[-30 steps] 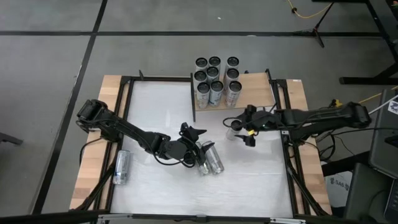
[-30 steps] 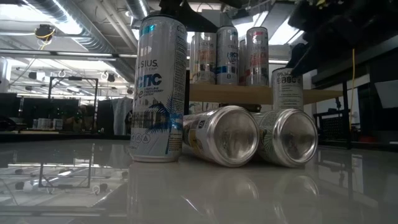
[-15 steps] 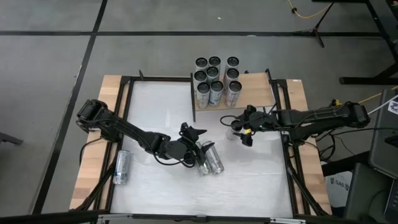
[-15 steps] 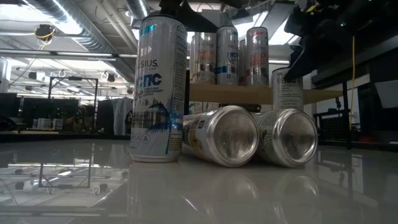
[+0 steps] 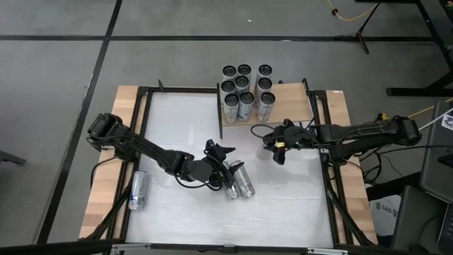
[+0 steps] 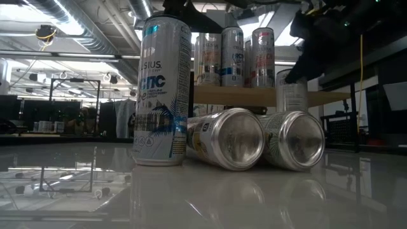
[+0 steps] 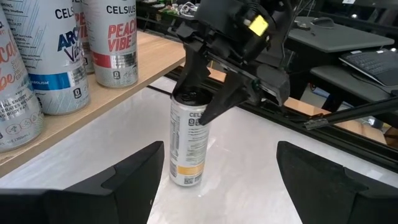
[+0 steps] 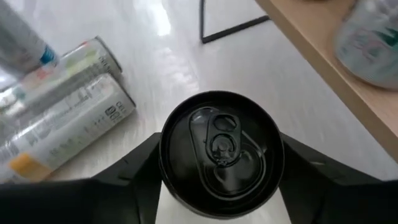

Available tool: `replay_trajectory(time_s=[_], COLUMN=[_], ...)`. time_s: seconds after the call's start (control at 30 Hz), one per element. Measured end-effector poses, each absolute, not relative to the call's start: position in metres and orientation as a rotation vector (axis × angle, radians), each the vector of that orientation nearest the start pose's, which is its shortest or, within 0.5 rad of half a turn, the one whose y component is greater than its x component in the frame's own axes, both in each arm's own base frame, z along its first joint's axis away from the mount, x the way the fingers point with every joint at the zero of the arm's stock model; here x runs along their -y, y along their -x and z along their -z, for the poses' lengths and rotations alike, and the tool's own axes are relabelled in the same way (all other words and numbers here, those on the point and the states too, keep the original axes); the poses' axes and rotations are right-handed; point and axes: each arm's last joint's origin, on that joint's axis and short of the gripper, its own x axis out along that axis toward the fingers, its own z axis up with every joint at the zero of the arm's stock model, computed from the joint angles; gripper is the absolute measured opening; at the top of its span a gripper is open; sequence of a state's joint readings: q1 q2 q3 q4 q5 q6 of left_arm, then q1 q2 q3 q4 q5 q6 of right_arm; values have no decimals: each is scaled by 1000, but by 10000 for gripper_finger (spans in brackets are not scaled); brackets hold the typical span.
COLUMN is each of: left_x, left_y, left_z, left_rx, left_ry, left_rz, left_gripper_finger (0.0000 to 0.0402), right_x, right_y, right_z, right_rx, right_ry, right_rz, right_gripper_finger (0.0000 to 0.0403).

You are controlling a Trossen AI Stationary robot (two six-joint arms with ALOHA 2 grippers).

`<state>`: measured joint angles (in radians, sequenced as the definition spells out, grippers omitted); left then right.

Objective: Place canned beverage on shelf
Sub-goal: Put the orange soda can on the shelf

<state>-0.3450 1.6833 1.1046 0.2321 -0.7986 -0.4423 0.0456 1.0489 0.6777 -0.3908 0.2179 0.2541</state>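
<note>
My jaws clench the upright can (image 7: 188,142) in my right gripper (image 5: 272,144), right of centre just below the shelf (image 5: 297,99); next, I judge, lift it onto that board.

An upright can (image 7: 189,143) with a black top and a yellow band near its base stands on the white tabletop (image 7: 249,186) at the centre of the left wrist view. The right gripper (image 7: 202,106) reaches down from twelve o'clock, its dark fingers (image 7: 219,102) clamped on the can's upper rim. At nine to eleven o'clock, the shelf (image 7: 93,102) of pale wood carries several upright Celsius cans (image 7: 118,37). The left arm's own fingers (image 7: 317,180) show dark at five and seven o'clock, spread apart.
</note>
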Motion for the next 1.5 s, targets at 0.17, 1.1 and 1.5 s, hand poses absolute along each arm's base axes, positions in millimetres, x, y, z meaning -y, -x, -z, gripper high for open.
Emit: replay_trajectory(time_s=[0.17, 1.1, 1.5], left_x=[106, 106, 105], left_y=[-355, -355, -355], left_z=[-252, -250, -250], left_rx=[-189, -208, -207], left_ry=[242, 229, 229], left_rz=[-503, -506, -507], left_gripper_finger=[306, 306, 306], right_x=[-2, -15, -44], right_y=[-208, -197, -173], right_z=[-233, -290, -278], right_rx=[-710, -705, -707], right_ry=[-209, -394, -491], right_rz=[339, 592, 817], right_gripper_finger=[253, 240, 240])
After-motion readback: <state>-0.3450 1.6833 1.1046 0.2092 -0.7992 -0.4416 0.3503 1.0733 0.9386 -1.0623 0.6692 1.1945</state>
